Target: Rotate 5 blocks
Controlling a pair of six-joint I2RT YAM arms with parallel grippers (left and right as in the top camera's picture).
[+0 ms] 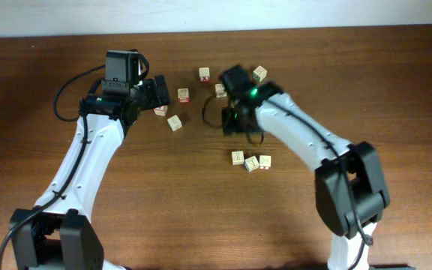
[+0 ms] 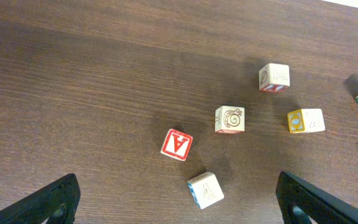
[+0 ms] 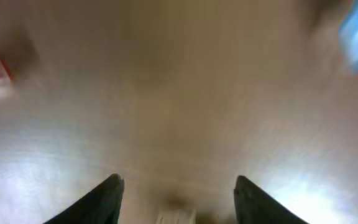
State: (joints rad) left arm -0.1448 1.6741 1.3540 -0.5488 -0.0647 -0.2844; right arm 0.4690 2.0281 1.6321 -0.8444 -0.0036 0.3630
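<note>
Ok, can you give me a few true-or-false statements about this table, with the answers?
1. The left fingers are spread wide. True.
2. The red A block is gripped by them. False: it lies free on the table.
3. Near the right arm, three blocks lie side by side. True.
4. The table is white. False: it is dark brown wood.

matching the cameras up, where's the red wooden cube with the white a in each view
overhead: red wooden cube upper left of centre
left wrist: cube just below centre
right wrist: too blurred to tell
landmark: pale wooden spiral cube, up-right of it in both
</note>
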